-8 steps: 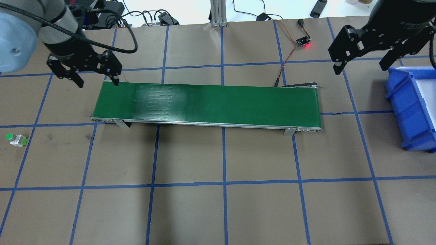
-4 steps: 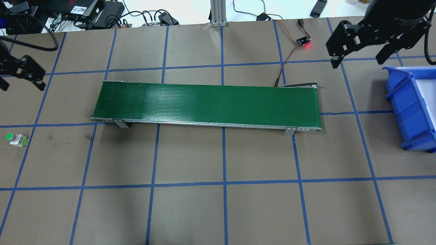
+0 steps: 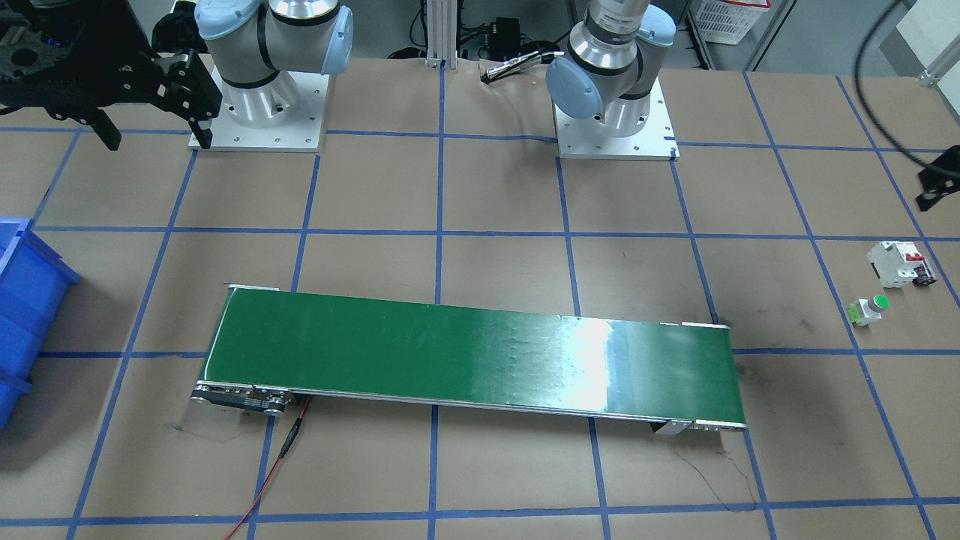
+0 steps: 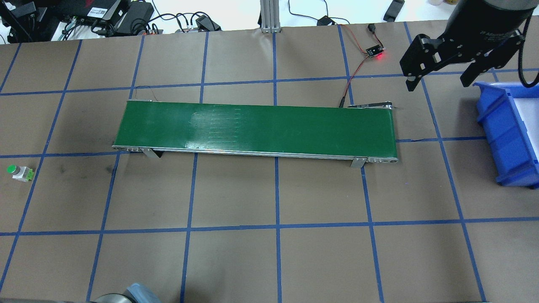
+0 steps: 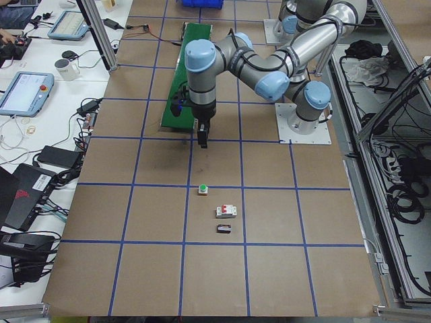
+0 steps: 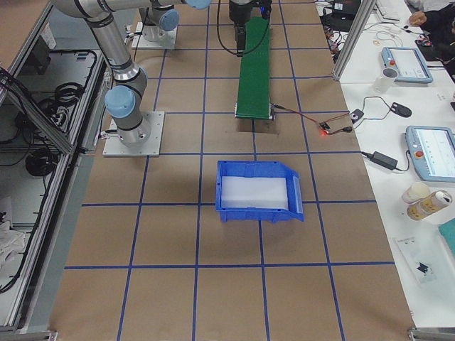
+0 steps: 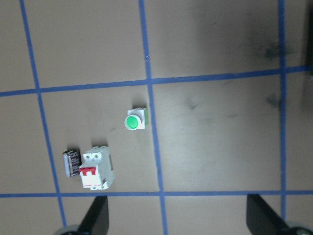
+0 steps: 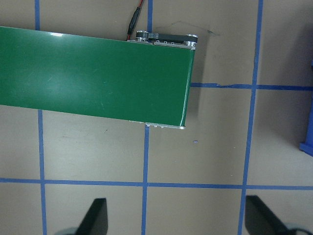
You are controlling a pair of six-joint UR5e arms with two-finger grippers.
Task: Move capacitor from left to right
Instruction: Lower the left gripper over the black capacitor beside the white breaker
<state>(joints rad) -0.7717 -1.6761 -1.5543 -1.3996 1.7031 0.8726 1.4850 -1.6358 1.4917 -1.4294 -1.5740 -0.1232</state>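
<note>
The capacitor, a small dark cylinder with pale stripes, lies on the table just beside the white breaker; it also shows in the exterior left view. My left gripper is open and empty, hovering high above this group, off to the side of the capacitor. In the exterior left view it hangs between the green belt's left end and the parts. My right gripper is open and empty, high above the table beyond the green belt's right end, near the blue bin. The belt carries nothing.
A white button with a green cap stands near the breaker, also seen in the overhead view. A small board with a red light and its wire lie behind the belt's right end. Cables and devices line the far table edge.
My left gripper has swung from the belt's left end out past the overhead view's left edge. My right gripper has drifted slightly down.
</note>
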